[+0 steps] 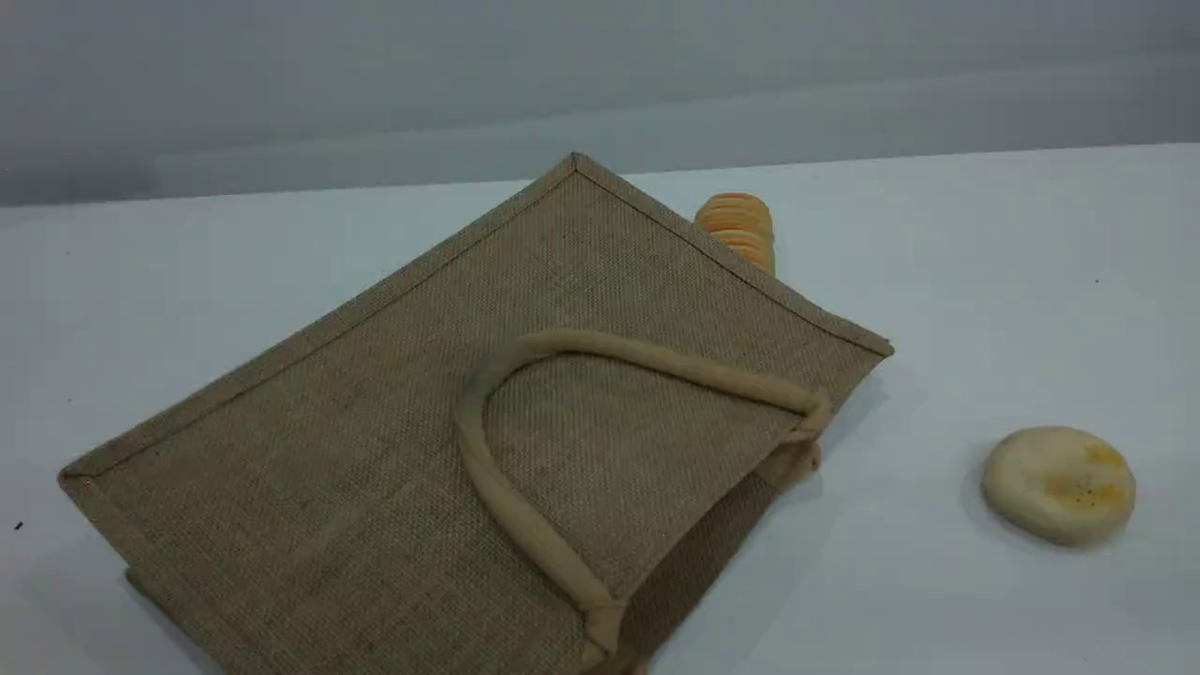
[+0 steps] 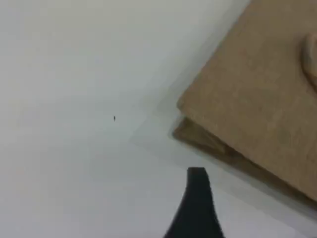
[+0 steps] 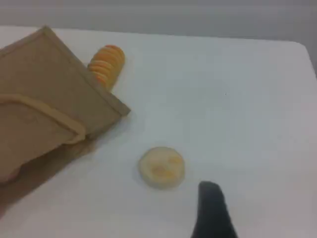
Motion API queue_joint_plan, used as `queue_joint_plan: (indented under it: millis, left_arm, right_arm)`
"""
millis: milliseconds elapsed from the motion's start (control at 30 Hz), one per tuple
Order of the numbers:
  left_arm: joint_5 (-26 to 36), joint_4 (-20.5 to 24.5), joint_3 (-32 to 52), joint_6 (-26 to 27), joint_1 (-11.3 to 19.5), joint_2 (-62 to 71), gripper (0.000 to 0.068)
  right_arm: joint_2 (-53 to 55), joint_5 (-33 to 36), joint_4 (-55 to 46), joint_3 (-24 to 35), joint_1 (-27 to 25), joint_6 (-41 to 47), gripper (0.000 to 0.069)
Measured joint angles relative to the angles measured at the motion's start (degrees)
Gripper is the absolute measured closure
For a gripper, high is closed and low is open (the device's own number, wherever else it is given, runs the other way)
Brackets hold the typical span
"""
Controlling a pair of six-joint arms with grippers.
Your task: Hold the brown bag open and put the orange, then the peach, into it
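Note:
The brown bag [image 1: 375,422] lies flat on the white table, with one beige handle [image 1: 487,469] folded over its upper face. Its mouth points toward the lower right of the scene view and looks closed. The bag [image 2: 257,89] fills the right side of the left wrist view, with my left gripper's one visible fingertip [image 2: 197,198] above bare table near its corner. In the right wrist view the bag [image 3: 39,89] is at the left and one right fingertip [image 3: 213,208] hangs over the table. Nothing is held by either. The orange and the peach are out of view.
A ridged beige-and-orange striped roll [image 1: 738,230] stands just behind the bag's far edge, also seen as the roll [image 3: 106,64]. A flat cream-yellow dimpled disc [image 1: 1059,485] lies on the table to the right; the disc [image 3: 161,167] is just ahead of the right fingertip.

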Motion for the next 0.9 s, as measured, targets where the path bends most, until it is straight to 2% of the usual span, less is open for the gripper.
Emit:
queue_joint_plan:
  millis: [133, 900]
  left_arm:
    - [0.00, 0.00, 0.00, 0.00, 1.87, -3.47, 0.0157]
    - [0.00, -0.05, 0.05, -0.05, 2.28, -7.42, 0.0157]
  right_arm:
    - [0.00, 0.00, 0.00, 0.00, 0.00, 0.00, 0.0292]
    - [0.00, -0.12, 0.00, 0.00, 0.00, 0.00, 0.0292]
